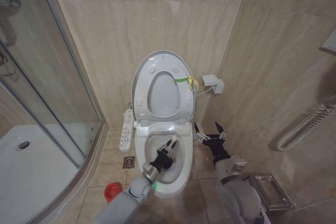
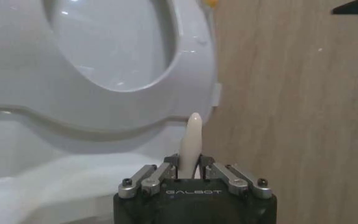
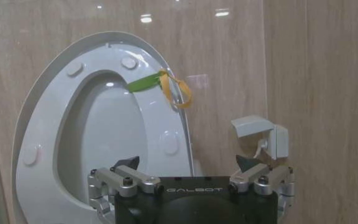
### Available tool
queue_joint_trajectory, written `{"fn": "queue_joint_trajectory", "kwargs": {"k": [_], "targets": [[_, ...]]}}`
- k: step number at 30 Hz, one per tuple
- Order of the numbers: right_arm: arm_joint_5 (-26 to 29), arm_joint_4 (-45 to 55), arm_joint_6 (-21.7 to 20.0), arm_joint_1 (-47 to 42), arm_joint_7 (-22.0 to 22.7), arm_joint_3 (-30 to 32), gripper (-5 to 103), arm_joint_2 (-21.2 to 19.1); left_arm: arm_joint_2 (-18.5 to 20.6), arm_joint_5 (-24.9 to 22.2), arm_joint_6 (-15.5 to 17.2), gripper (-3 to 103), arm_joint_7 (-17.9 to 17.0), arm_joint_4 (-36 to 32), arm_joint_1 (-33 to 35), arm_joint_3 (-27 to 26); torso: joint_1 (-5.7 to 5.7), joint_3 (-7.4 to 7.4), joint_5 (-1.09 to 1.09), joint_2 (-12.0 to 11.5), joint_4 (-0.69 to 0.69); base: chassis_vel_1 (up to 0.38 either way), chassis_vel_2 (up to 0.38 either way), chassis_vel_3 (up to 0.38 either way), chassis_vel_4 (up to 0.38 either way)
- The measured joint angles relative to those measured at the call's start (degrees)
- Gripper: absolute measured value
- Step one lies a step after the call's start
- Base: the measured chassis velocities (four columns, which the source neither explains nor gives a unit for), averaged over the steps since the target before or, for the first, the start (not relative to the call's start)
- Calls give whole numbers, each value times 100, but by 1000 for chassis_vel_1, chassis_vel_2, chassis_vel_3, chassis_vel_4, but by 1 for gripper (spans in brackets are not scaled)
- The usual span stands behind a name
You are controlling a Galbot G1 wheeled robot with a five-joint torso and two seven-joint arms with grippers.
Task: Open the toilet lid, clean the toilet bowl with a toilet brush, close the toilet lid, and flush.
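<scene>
Toilet brush (image 2: pixel 193 140): clenched in left pincer (image 1: pixel 169 148), handle lengthwise between its fingers.
Toilet bowl (image 1: pixel 181 174): directly under left pincer.
Toilet lid (image 1: pixel 142 74): upright against wall.
Right pincer (image 1: pixel 210 130): released, beside bowl.

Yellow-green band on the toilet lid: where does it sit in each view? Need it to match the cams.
Head view: the yellow-green band hangs at the right edge of the raised toilet lid, near the wall box.
Left wrist view: a small yellow bit at the top edge, probably the band.
Right wrist view: centre-top, looped on the lid's edge.
Shared landmark: the upright lid.
</scene>
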Motion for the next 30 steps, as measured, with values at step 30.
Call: {"fn": "queue_joint_trajectory", "kwargs": {"k": [30], "targets": [[0,0,0,0,0,0,100,0,525,-176,240,21,209,-703,953,-247,-1,-1,1,0,0,0,0,0,0]]}}
